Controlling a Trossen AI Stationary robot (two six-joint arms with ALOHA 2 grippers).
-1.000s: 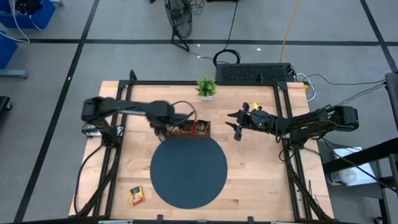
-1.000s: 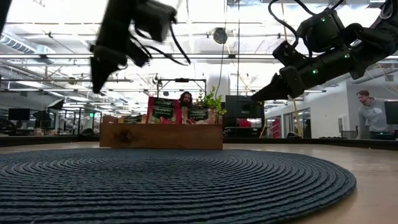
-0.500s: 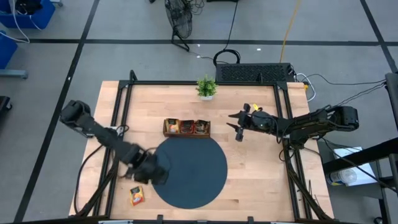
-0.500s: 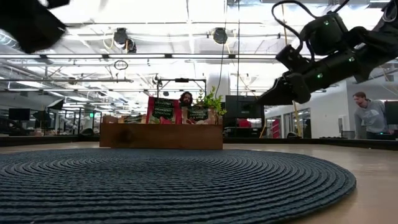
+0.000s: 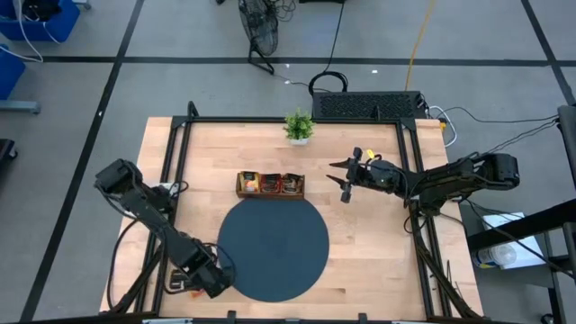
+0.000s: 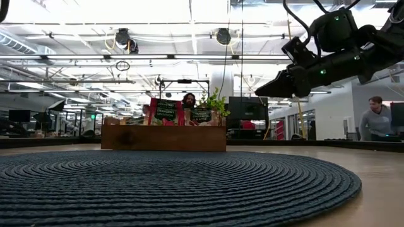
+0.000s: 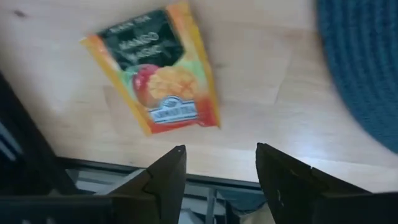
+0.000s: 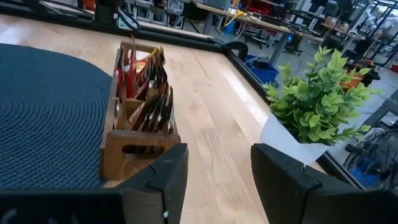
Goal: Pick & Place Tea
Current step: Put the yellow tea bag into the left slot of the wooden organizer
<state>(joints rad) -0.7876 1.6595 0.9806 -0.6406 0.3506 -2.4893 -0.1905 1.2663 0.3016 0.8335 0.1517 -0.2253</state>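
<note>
Swung from the tray (image 5: 270, 184) to the table's (image 5: 378, 261) near-left corner, the left end effector (image 7: 217, 163) hovers open over a tea sachet (image 7: 160, 68), reaching to grasp: next, lower and close; the right end effector (image 8: 214, 163) waits open.

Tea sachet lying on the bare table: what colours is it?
Orange-yellow edges, dark green top: the tea sachet, clearest in the left wrist view.

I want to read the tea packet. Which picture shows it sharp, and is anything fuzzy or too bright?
Left wrist view: the mango tea sachet is readable, a little soft; the dark mat edge is blurry. Low view: the ceiling lights glare white, and the wooden tray looks small and dim against them. High view: evenly lit, but the sachet is hidden under the left gripper.
</note>
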